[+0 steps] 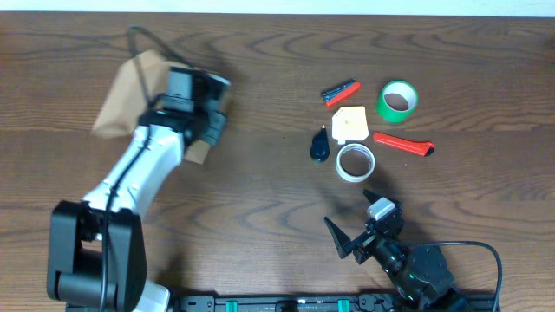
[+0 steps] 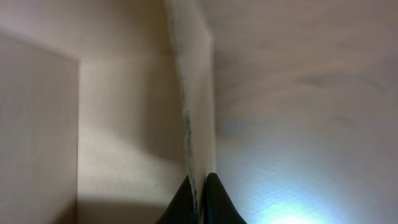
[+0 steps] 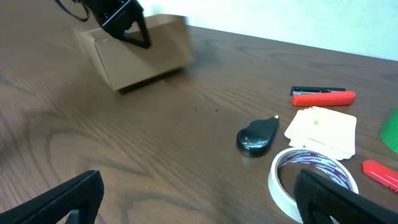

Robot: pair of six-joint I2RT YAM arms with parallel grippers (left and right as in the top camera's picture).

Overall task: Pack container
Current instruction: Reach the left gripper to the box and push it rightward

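Note:
The tan cardboard container [image 1: 124, 94] sits at the far left of the table, partly hidden under my left arm. My left gripper [image 1: 206, 121] is shut on one thin cardboard wall or flap of it. In the left wrist view the jaws [image 2: 199, 185] pinch that cardboard edge [image 2: 196, 93], with the box's inside to the left. The right wrist view shows the box [image 3: 146, 53] with the left gripper [image 3: 127, 28] on its top edge. My right gripper [image 1: 351, 224] is open and empty near the front edge [image 3: 199, 186].
To the right lie a green tape roll [image 1: 398, 100], a white tape roll [image 1: 355, 162], a pale note pad [image 1: 350, 124], a black object [image 1: 320, 147], a red and black stapler [image 1: 341, 91] and a red cutter [image 1: 404, 144]. The white tape [image 3: 311, 174] is just ahead of my right finger.

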